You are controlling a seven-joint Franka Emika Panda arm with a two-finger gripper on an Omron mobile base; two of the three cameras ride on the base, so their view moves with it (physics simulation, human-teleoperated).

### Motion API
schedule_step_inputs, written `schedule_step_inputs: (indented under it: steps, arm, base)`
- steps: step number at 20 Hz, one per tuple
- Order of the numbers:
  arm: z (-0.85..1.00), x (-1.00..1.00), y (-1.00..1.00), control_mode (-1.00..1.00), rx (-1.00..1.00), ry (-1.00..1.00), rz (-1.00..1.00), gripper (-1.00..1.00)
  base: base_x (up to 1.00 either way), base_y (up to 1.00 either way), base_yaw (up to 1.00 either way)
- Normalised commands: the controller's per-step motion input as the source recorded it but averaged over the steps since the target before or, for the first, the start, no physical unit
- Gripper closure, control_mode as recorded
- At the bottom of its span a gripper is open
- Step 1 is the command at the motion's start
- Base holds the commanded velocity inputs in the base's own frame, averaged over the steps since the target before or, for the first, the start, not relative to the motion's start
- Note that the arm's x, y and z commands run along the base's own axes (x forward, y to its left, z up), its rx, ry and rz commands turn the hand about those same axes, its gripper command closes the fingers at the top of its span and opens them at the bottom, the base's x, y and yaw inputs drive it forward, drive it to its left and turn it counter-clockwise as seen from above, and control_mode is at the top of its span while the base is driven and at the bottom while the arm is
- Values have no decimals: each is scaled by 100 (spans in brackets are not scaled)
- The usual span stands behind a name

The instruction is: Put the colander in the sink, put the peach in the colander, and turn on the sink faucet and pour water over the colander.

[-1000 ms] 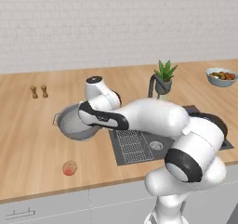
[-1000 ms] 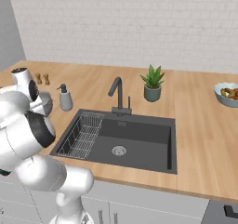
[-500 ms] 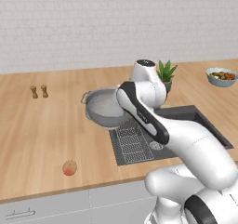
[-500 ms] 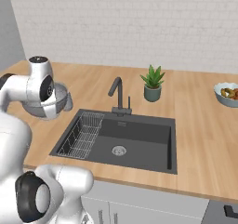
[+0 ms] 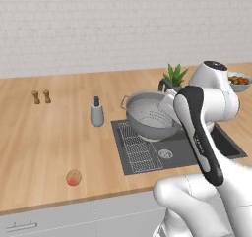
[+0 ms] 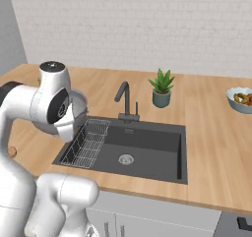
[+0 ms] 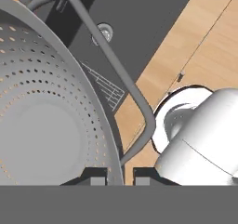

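While the colander point(image 5: 149, 115) is held by its rim in the gripper point(image 7: 120, 174) at centre frame above the sink point(image 5: 197, 147), stiff, light metal is judged best pinched there

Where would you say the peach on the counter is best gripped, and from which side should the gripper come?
The peach is probably best taken across its widest middle, with the gripper coming straight down from above. It is small and round, sits alone on open wooden counter near the front edge, and offers no stem or handle, so the fingers could close on opposite sides.
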Motion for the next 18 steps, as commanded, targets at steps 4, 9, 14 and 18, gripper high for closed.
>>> schedule_step_inputs:
  steps: [4,9,14,18]
  arm:
    - [31,-66,-99,-100,0,0,0,100]
    - [17,-47,-97,-100,0,2,0,100]
    - [1,-8,-100,-100,0,7,0,100]
    - [0,0,-98,-100,0,7,2,100]
  base:
    - [0,0,0]
    - [0,0,0]
    - [0,0,0]
    - [0,0,0]
